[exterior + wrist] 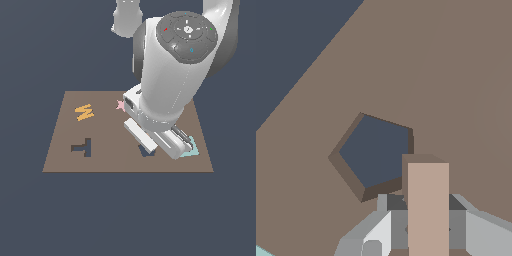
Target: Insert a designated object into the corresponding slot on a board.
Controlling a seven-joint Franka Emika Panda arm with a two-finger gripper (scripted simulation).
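While the white Panda arm fills the upper middle of the exterior view, its gripper (167, 142) hangs low over the lower right part of the large flat brown rectangular board (65, 127), close above the dark pentagon-shaped cutout (146, 150), which the arm half covers. In the wrist view a small flat tan piece (427, 210), lighter than the board, stands in the lower middle of the frame between the grey finger bodies; the jaws look closed onto it, drawn in to its width. Only a straight bar of it shows, so its T form cannot be confirmed here, and where the pads meet it is cut off by the frame edge.

Judging by the layout, the piece is held edge-up and clear of the surface so that it can be carried across; it overlaps one edge of the pentagon cutout (375, 152) in the wrist picture, but that is not its destination. The dark T-shaped slot (83, 147) lies well apart, toward the lower left of the exterior view, open and unfilled.

An orange zigzag piece (84, 111) rests in the upper left area of the board. A pink star (120, 105) peeks out at the arm's edge, partly hidden. A pale teal shape (191, 150) shows under the gripper at the lower right; too little of it is visible to say what it is.
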